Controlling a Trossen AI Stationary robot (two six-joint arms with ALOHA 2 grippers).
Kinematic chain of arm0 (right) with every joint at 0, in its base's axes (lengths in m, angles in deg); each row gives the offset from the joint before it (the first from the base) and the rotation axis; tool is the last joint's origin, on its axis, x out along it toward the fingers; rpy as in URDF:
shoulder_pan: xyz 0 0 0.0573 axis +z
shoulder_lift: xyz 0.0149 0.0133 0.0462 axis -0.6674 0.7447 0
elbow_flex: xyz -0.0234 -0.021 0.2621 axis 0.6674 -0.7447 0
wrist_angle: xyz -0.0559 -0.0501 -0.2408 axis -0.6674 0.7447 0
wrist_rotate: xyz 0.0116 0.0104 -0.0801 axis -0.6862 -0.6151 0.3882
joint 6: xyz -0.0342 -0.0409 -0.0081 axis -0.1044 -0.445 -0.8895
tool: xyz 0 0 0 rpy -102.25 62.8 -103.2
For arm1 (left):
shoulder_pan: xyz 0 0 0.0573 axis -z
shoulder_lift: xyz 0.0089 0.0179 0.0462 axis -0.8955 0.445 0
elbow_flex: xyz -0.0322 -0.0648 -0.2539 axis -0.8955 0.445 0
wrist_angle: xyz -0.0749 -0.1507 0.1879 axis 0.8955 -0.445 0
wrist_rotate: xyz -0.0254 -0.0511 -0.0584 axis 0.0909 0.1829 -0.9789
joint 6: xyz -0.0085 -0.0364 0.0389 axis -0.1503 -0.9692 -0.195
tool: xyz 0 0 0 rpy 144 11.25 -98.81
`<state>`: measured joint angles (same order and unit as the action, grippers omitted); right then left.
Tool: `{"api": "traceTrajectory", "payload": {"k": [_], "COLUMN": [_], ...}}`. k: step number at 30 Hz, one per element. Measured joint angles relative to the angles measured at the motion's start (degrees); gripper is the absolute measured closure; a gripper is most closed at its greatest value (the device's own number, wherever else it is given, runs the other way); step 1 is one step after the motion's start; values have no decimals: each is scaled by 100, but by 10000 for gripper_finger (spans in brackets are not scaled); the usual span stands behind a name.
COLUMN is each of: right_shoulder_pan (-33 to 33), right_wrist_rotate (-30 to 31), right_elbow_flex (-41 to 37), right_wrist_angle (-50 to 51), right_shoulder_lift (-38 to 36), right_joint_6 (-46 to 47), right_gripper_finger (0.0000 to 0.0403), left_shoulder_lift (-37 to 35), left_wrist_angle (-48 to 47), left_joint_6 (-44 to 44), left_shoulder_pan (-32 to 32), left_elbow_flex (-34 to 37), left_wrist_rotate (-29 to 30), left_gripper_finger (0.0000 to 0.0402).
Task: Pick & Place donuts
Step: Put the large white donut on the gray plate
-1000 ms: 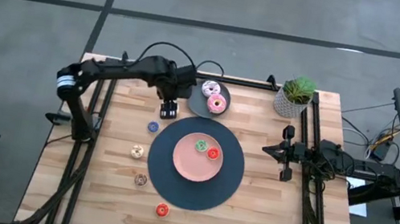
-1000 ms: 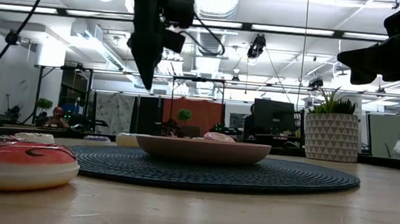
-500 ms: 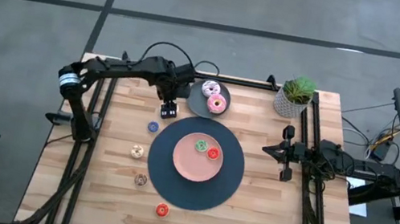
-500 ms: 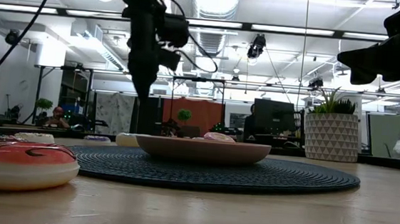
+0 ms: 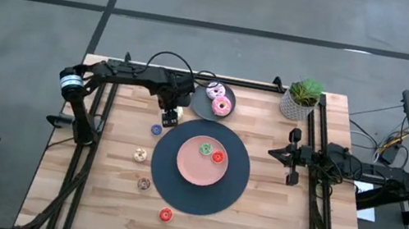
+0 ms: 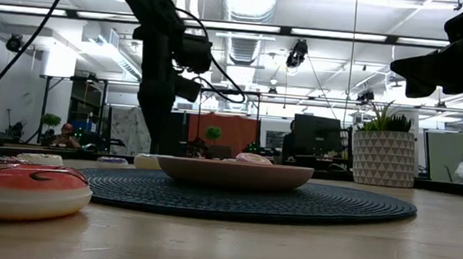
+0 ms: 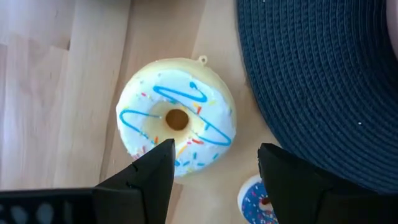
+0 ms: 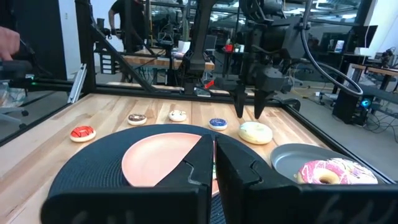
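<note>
The cream donut (image 7: 177, 121), drizzled blue, lies flat on the wood by the dark mat's edge. My left gripper (image 7: 214, 171) is open and hangs just above it with the fingers pointing down; the right wrist view shows this gripper (image 8: 249, 112) clear of the donut (image 8: 255, 132). The sprinkled donut (image 5: 215, 91) and the pink donut (image 5: 222, 106) lie on the small grey plate (image 5: 199, 107). A green donut (image 5: 204, 149) and a red donut (image 5: 217, 157) sit on the pink plate (image 5: 187, 170). My right gripper (image 5: 291, 156) waits shut at the table's right side.
Tiny donuts lie on the wood left of the round dark mat (image 5: 234, 188): blue (image 5: 155, 130), tan (image 5: 140, 154), brown (image 5: 144, 183), and a red one (image 5: 165, 215) near the front edge. A potted plant (image 5: 301, 99) stands at the far right corner. People sit in the room beyond.
My left gripper has come down from well above the table toward the cream donut, staying open. No donut has moved.
</note>
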<state>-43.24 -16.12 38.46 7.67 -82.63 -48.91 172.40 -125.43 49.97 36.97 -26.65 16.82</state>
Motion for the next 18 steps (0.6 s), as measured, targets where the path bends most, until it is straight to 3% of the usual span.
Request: {"api": "traceTrajectory", "payload": {"k": [18], "right_shoulder_pan": [-1], "right_wrist_rotate": [1], "right_elbow_flex": [0], "right_wrist_angle": [-2], "right_shoulder_lift": [0], "right_joint_6": [0], "right_gripper_finger": [394], "left_shoulder_lift": [13], "left_wrist_angle": [513], "left_joint_6": [104], "left_shoulder_pan": [0], "left_elbow_flex": [465], "left_wrist_rotate": [-62], "left_gripper_finger": [200]}}
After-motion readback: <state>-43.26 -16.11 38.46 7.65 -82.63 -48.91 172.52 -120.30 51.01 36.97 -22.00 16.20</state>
